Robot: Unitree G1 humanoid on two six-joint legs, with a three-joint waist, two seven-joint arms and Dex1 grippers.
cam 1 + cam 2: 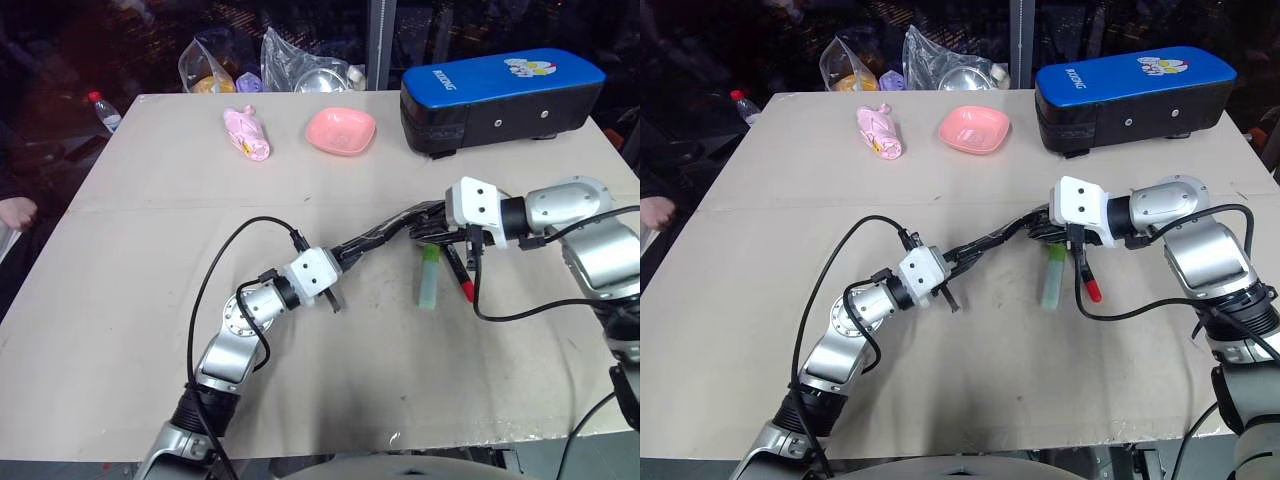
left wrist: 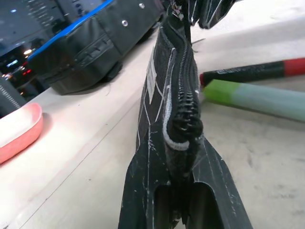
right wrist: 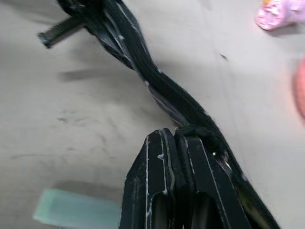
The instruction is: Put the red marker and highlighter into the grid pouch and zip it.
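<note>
The grid pouch (image 1: 385, 233) hangs stretched above the table between both arms, the left gripper (image 1: 345, 255) pinching its end at 8 o'clock and the right gripper (image 1: 432, 222) pinching the end at 2 o'clock. I judge this the opening step: the zipper looks closed, with the highlighter (image 1: 428, 278) and red marker (image 1: 460, 272) lying on the table just beside each other at 5 o'clock from the pouch. Next, the zipper must be drawn open while one end is held taut.

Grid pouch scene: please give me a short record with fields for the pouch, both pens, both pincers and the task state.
pouch: black fabric grid pouch, held off the beige table, stretched between both pincers
left pincer: shut on one pouch end
right pincer: shut on the other end
highlighter: pale green highlighter, lying on the table, outside the pouch
marker: slim red marker, beside the highlighter, outside the pouch
task state: nothing inserted yet
</note>
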